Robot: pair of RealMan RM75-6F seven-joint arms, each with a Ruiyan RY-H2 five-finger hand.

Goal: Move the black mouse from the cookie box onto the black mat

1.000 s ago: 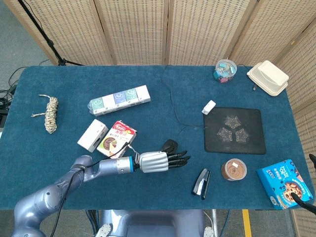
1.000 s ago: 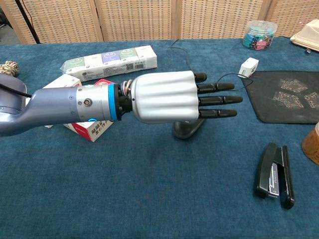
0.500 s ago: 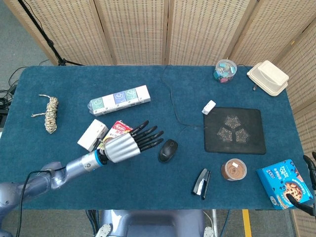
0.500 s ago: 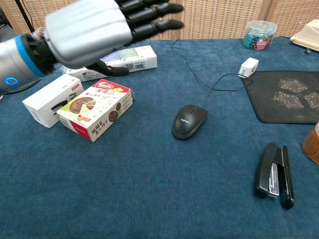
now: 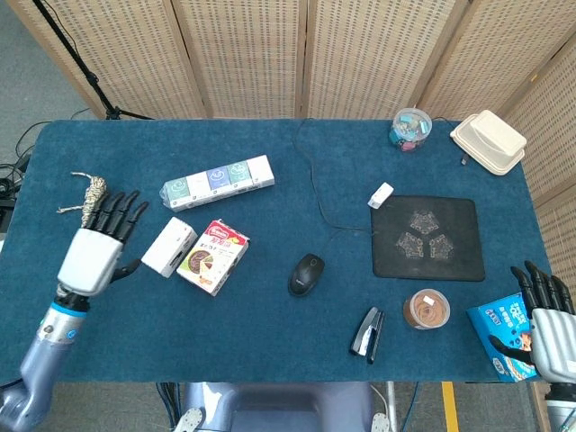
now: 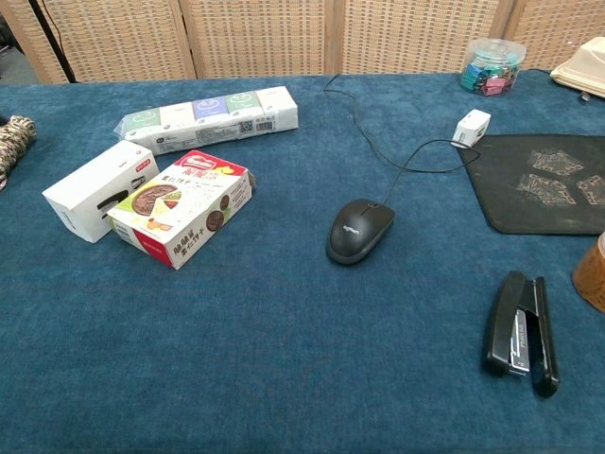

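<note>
Black mouse (image 5: 307, 274) well apart from left hand (image 5: 97, 249).

My head camera looked steeply down from above the near edge of the blue table (image 5: 270, 351), far enough back to take in the whole top, the wicker screens (image 5: 243, 54) behind it and floor at the left. My left hand (image 5: 94, 252) showed at the frame's left margin and my right hand (image 5: 551, 328) at its lower right corner. My chest camera sat low and close, facing forward across the cloth at a shallow angle, with neither hand in frame. Both views shared the table's middle: the black mouse (image 6: 360, 229), the cookie box (image 6: 180, 219), the black stapler (image 6: 520, 331) and the black mat (image 6: 544, 184), which the chest view cut off at its right edge.
</note>
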